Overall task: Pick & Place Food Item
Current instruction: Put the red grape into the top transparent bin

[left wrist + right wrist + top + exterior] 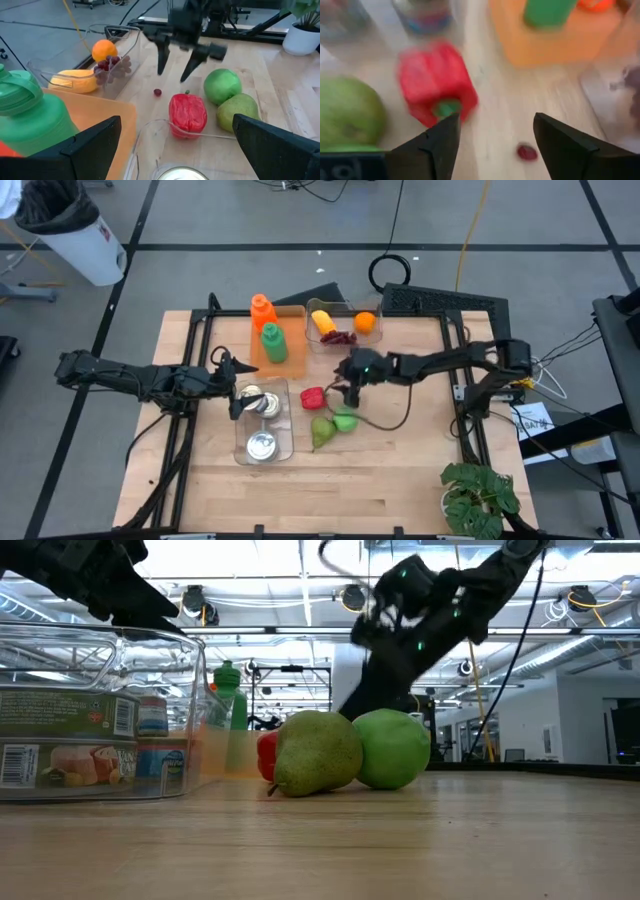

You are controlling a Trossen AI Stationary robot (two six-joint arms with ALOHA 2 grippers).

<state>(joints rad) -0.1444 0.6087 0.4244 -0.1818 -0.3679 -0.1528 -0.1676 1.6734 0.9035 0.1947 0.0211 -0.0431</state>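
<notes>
Right wrist view shows the right gripper [492, 131] with its fingers partly open and nothing between them. It hangs over the table [400, 450], above a small loose grape [526, 152]. Just beside the fingers lies the red pepper [436, 82]. A green apple [345, 420] and a pear [321, 432] touch each other next to the pepper. Farther off, a clear tray [318, 308] holds an orange [365, 322], more grapes [342, 337] and a yellow fruit [324, 322]. The left gripper [236, 388] is spread wide, holding nothing, over a clear box [262, 452] with cans [262, 445] in it.
</notes>
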